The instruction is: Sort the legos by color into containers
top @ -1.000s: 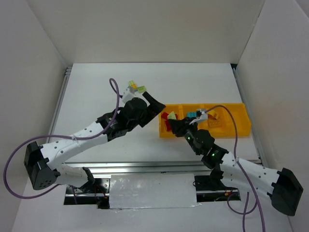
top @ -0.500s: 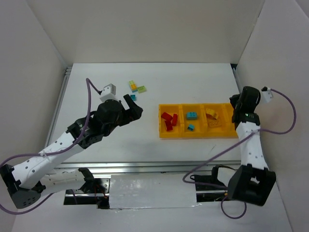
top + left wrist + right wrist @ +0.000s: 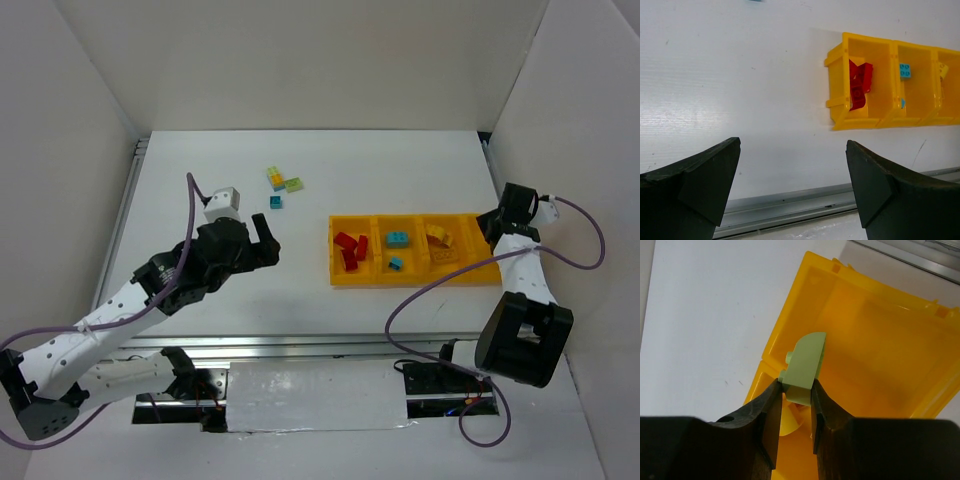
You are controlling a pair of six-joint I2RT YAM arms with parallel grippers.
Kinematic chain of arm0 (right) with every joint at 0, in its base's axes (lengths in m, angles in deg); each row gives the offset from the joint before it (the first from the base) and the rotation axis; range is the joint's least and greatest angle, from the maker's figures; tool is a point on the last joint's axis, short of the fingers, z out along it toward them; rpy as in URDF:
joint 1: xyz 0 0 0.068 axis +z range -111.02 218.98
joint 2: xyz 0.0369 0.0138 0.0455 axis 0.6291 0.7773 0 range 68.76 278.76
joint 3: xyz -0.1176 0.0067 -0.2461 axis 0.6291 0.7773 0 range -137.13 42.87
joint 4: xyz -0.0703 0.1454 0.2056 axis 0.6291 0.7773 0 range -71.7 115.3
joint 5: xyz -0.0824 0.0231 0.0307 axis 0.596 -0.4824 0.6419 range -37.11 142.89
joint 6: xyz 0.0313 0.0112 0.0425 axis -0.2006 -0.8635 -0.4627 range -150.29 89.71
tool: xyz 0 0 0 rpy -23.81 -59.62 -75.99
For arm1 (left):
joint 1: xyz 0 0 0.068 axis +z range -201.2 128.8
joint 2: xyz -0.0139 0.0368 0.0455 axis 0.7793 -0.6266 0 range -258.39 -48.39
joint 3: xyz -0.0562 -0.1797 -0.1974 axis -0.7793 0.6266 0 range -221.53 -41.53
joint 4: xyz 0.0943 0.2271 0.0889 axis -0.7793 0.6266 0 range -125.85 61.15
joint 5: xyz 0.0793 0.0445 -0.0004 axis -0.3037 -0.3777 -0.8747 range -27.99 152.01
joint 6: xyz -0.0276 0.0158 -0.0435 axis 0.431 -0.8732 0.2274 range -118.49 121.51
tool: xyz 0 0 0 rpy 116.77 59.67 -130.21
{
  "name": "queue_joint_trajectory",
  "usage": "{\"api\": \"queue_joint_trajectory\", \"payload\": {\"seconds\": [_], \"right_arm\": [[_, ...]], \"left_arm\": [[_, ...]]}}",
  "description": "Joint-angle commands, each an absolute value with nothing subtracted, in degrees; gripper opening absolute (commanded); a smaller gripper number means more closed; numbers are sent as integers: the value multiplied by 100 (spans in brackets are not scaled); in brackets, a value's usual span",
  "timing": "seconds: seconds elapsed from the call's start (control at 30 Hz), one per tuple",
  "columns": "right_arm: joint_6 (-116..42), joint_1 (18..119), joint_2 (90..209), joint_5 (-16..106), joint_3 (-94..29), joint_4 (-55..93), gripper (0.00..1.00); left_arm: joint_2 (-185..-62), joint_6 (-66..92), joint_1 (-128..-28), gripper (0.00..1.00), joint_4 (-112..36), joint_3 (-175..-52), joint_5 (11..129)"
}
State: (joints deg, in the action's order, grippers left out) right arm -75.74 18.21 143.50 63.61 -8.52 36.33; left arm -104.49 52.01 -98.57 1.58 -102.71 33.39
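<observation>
1. Four square compartments in a row form a yellow-orange tray on the white surface. From the left they hold red bricks, teal bricks and orange-yellow bricks. The end compartment on the right looks bare.
2. The right claw is narrowed onto a pale green brick, pinching its lower end between both fingers. The brick hangs over the edge of the bare end compartment.
3. The brick is probably light, rigid and smooth-sided. A pinch across flat opposite faces suits it, but a slack grip could let it twist or slip.
4. The left claw is spread wide and holds nothing, hovering over the surface left of the tray.
5. A multicoloured clump and a single teal brick lie unsorted beyond the left claw, well apart from the tray.
</observation>
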Motion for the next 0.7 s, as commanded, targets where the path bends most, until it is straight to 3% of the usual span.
{"api": "queue_joint_trajectory", "payload": {"seconds": [0.0, 0.1, 0.13, 0.17, 0.2, 0.27, 0.37, 0.47, 0.67], "right_arm": [[-7617, 1798, 14416, 6519, -968, 3474, 32], [-7626, 1807, 14461, 6633, -986, 3474, 41], [-7635, 1807, 14461, 6572, -977, 3457, 48], [-7635, 1807, 14478, 6572, -995, 3474, 66], [-7652, 1807, 14496, 6563, -1021, 3509, 73], [-7635, 1824, 14513, 6563, -1126, 3623, 87], [-7600, 1841, 14321, 6328, -1162, 3641, 98], [-7424, 2043, 13787, 5853, -1240, 3702, 99], [-6739, 4080, 12310, 6063, -1329, 3835, 100]], "left_arm": [[-10385, 4959, -9787, 100, 71, -10173, 3353], [-10403, 4959, -9699, 100, 19, -10086, 3450], [-10420, 4950, -9673, 100, 1, -10050, 3485], [-10429, 4941, -9620, 99, -51, -10033, 3512], [-10455, 4950, -9568, 100, -69, -10015, 3555], [-10508, 4941, -9419, 100, -104, -9980, 3608], [-10648, 4932, -9147, 99, -245, -9919, 3714], [-10894, 4941, -8761, 99, -368, -9936, 3802], [-11895, 4713, -7838, 100, -825, -10409, 4364]]}}
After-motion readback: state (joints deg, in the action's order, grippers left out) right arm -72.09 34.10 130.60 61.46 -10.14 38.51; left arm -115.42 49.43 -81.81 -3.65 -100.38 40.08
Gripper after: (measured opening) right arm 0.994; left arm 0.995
